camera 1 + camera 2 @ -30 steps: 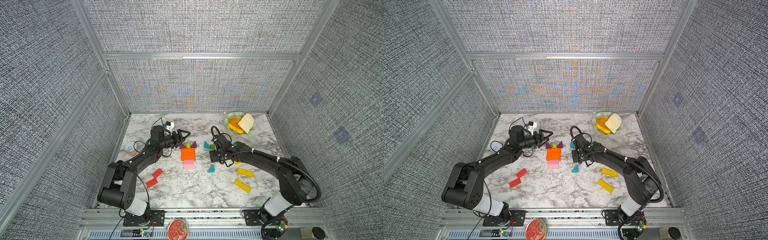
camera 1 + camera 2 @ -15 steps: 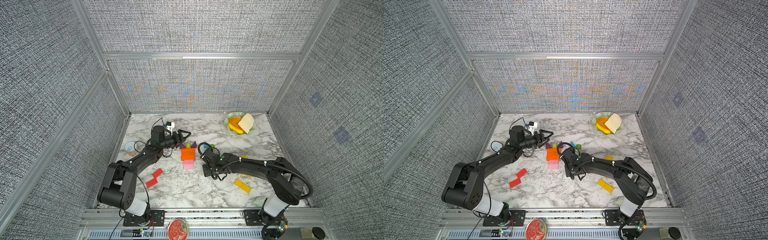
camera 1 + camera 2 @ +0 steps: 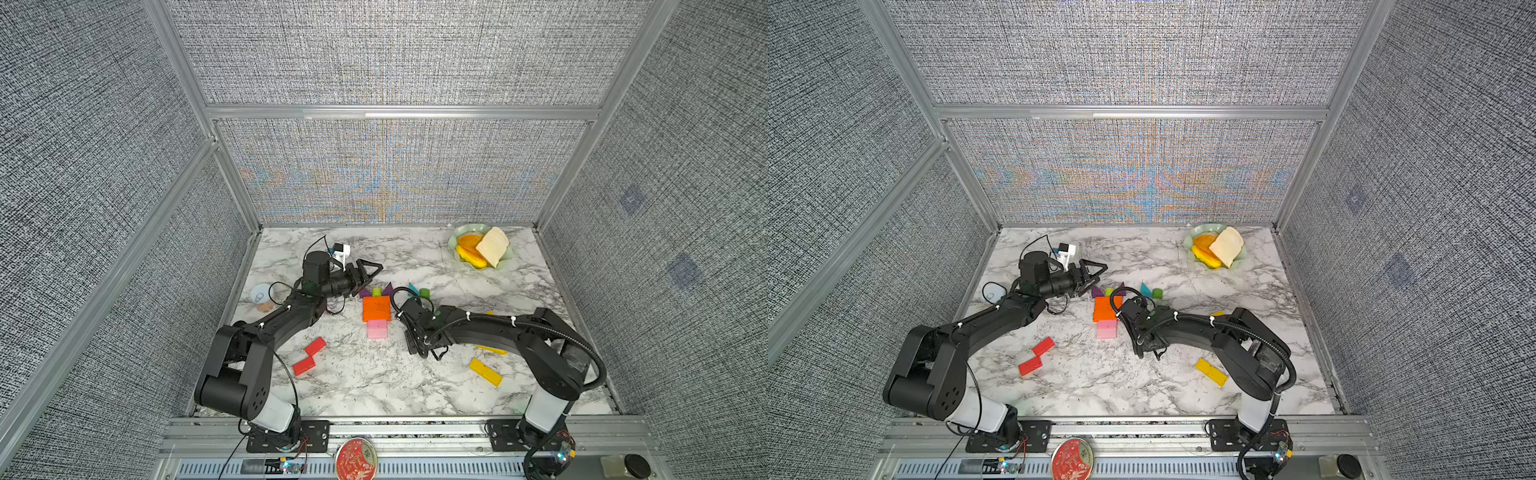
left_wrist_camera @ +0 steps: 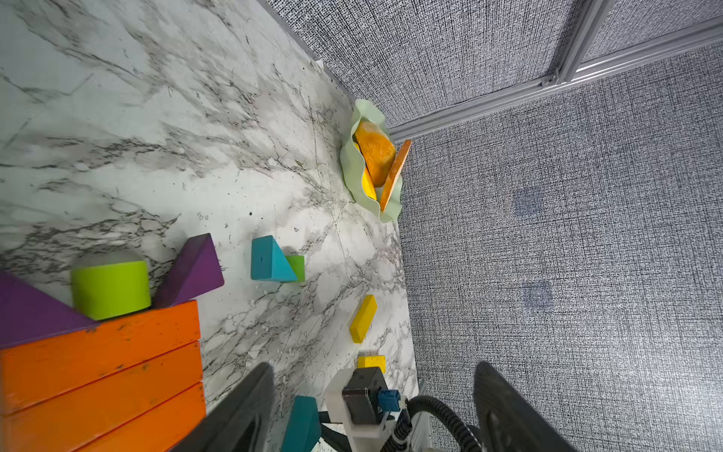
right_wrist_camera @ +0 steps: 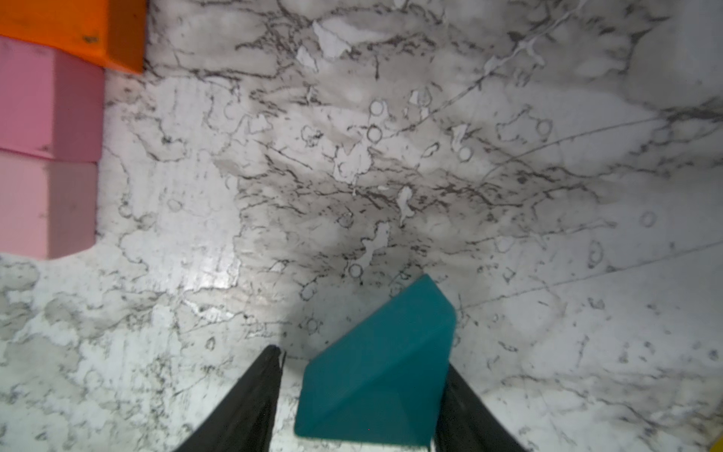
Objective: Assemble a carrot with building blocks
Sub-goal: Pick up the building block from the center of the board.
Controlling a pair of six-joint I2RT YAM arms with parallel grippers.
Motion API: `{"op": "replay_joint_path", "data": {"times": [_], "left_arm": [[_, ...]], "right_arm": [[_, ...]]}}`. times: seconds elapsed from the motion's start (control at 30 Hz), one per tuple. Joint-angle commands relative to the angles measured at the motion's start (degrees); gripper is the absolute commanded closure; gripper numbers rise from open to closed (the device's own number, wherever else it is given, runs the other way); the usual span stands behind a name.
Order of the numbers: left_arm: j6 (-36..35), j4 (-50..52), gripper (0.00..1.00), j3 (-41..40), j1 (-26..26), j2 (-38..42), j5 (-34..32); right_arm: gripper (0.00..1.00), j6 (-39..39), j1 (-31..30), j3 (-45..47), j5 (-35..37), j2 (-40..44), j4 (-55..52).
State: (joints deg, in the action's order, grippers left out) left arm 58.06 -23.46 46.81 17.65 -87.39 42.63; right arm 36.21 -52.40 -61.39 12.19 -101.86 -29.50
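Observation:
Orange bars lie side by side with pink bars in front of them. Behind them stand two purple triangles and a lime-green stub. A teal triangle and a second lime stub sit to their right. My right gripper points down just right of the pink bars, astride another teal triangle. One finger touches it; a strip of table shows beside the other finger. My left gripper hovers open and empty behind the purple triangles.
Two red bars lie front left, and two yellow bars front right, one partly under the right arm. A green plate of toy food is at the back right corner. A small round object sits by the left wall.
My right gripper swung from the back pieces forward and left onto the loose teal triangle, and its jaws narrowed around it. The left arm has not moved.

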Motion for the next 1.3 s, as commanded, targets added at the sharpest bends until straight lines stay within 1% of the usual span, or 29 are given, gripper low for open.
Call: {"op": "replay_joint_path", "data": {"times": [0.0,0.2,0.87,1.03,1.1,1.17,1.27], "left_arm": [[-0.40,-0.82,0.19,0.39,0.10,-0.07,0.52],[-0.63,-0.60,0.19,0.50,0.19,-0.15,0.27],[-0.67,-0.44,0.19,0.65,0.46,-0.60,0.26],[-0.68,-0.29,0.19,0.55,0.46,-0.61,0.17],[-0.67,-0.27,0.19,0.48,0.46,-0.50,0.19],[-0.72,-0.26,0.19,0.56,0.46,-0.58,0.17],[-0.61,-0.27,0.19,0.57,0.45,-0.26,0.18]], "right_arm": [[0.42,0.79,0.06,0.50,0.88,-0.18,0.19],[0.48,1.42,0.13,1.24,1.00,-0.53,1.16],[0.55,2.39,0.58,3.37,2.40,3.68,3.04],[0.55,0.34,5.10,2.52,2.49,5.52,2.08],[0.55,-1.73,8.39,1.47,3.03,6.13,1.52],[0.55,-3.79,12.63,0.67,1.80,6.33,2.10],[0.55,-8.00,18.23,-2.42,0.69,4.41,2.04]]}}
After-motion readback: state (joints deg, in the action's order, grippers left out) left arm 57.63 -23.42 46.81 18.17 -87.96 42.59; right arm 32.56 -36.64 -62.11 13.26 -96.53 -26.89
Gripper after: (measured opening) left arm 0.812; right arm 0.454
